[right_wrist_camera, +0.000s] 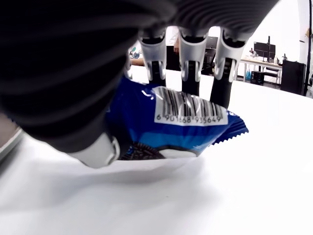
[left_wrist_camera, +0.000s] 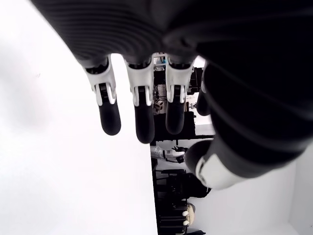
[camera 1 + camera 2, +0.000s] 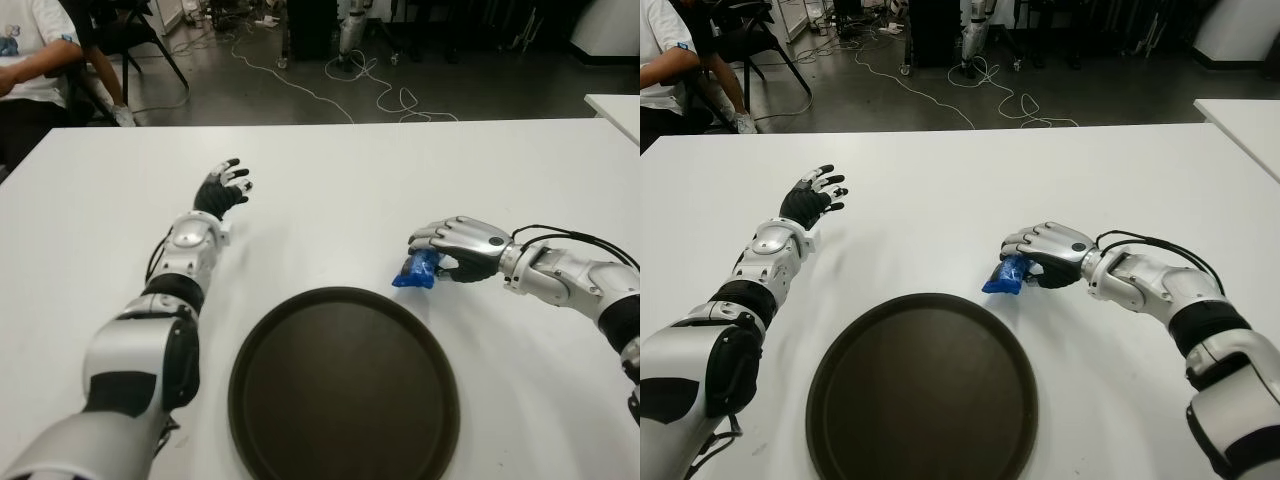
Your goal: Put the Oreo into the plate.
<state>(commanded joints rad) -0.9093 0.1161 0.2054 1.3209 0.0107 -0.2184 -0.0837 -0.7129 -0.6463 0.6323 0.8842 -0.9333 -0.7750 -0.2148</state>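
Observation:
A blue Oreo pack [image 3: 417, 270] is held just above the white table [image 3: 400, 170], just beyond the far right rim of a round dark plate [image 3: 250, 350]. My right hand [image 3: 452, 252] is curled over the pack from the right. In the right wrist view the fingers [image 1: 188, 63] reach down behind the pack [image 1: 186, 122] and the thumb [image 1: 93, 147] presses its near side. The pack's lower edge is just clear of the table. My left hand [image 3: 222, 190] shows far out on the table's left, fingers [image 2: 142, 117] spread and holding nothing.
A seated person [image 3: 30, 50] is at the far left corner beyond the table. Cables [image 3: 370, 80] trail over the floor behind. Another white table [image 3: 615, 105] edges in at the right.

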